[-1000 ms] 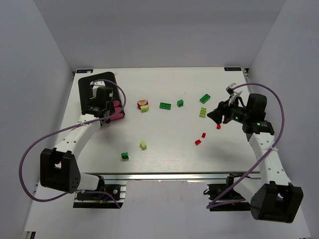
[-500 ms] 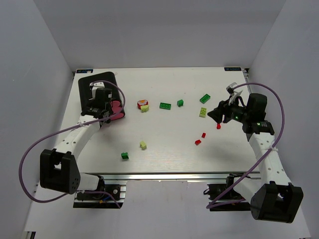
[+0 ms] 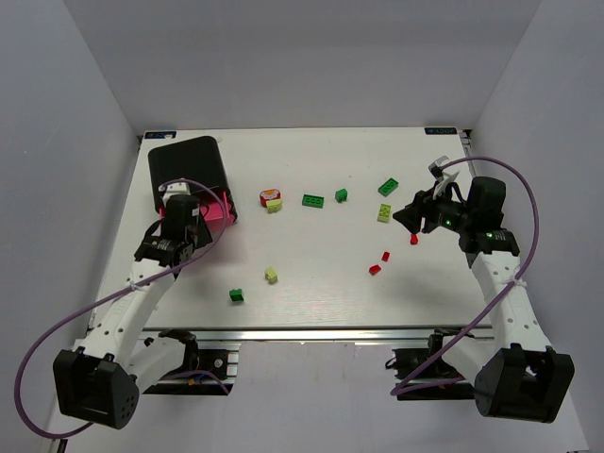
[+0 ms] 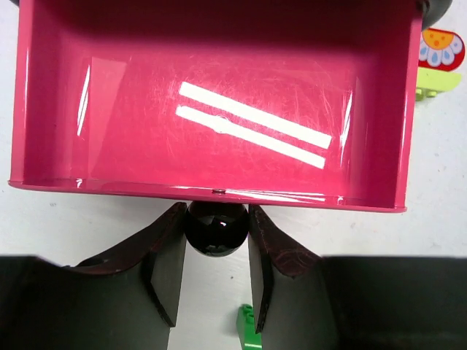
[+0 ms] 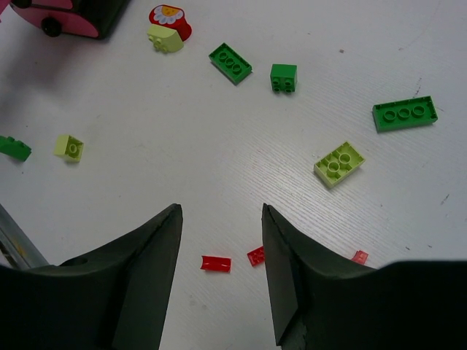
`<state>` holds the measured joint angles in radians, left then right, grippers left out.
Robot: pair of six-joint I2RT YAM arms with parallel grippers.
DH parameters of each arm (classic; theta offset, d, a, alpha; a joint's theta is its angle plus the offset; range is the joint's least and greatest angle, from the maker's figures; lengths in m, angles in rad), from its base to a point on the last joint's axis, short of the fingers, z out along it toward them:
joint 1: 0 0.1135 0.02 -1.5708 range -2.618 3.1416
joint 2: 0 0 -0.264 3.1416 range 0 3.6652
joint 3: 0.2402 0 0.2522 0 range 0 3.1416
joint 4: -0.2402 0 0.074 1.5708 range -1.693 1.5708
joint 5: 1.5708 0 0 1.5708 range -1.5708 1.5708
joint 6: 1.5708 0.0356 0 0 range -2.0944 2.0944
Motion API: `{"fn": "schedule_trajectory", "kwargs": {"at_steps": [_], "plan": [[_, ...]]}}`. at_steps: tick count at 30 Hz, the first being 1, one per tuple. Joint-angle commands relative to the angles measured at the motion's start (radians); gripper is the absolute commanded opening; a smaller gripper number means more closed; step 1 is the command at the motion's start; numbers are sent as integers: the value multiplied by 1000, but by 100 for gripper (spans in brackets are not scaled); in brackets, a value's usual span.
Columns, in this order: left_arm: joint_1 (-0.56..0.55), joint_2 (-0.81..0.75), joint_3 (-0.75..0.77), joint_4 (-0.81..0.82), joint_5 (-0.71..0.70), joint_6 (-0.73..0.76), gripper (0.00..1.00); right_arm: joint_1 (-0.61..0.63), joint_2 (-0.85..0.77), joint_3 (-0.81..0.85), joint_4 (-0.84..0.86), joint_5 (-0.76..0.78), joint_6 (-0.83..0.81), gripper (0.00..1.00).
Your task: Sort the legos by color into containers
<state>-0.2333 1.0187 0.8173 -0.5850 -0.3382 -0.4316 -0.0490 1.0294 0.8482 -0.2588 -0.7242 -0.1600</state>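
Note:
The containers are pink drawers in a black housing [image 3: 187,165] at the back left. One pink drawer [image 4: 211,102] is pulled out and shows nothing inside. My left gripper [image 4: 216,217] is shut on its black knob [image 4: 216,230], and in the top view the left gripper [image 3: 192,226] stands just in front of the drawer [image 3: 217,209]. The legos lie scattered: green ones [image 3: 313,200], lime ones [image 3: 385,212], red ones [image 3: 375,270]. My right gripper [image 5: 220,211] hangs open above small red legos [image 5: 216,263], holding nothing.
A red flower-printed piece [image 3: 271,195] with a lime piece against it lies right of the drawer. A green lego [image 3: 236,295] and a lime one [image 3: 271,275] lie near the front. A second drawer's knob [image 5: 51,26] shows in the right wrist view.
My left gripper has shut on the knob and drawn back toward the near edge, sliding the pink drawer out of the housing. The right arm has stayed put.

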Motion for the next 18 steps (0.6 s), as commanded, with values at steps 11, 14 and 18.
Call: {"fn": "schedule_trajectory", "kwargs": {"at_steps": [11,14,18], "plan": [[-9,-28,16,-3,85,-29,85,3,-2,-3,36,-14,2,59],[-9,-98,11,-4,143,-18,85,5,0,-1,35,-17,-3,59],[-9,-173,28,-56,217,-4,85,6,6,-1,32,-20,-6,59]]}}
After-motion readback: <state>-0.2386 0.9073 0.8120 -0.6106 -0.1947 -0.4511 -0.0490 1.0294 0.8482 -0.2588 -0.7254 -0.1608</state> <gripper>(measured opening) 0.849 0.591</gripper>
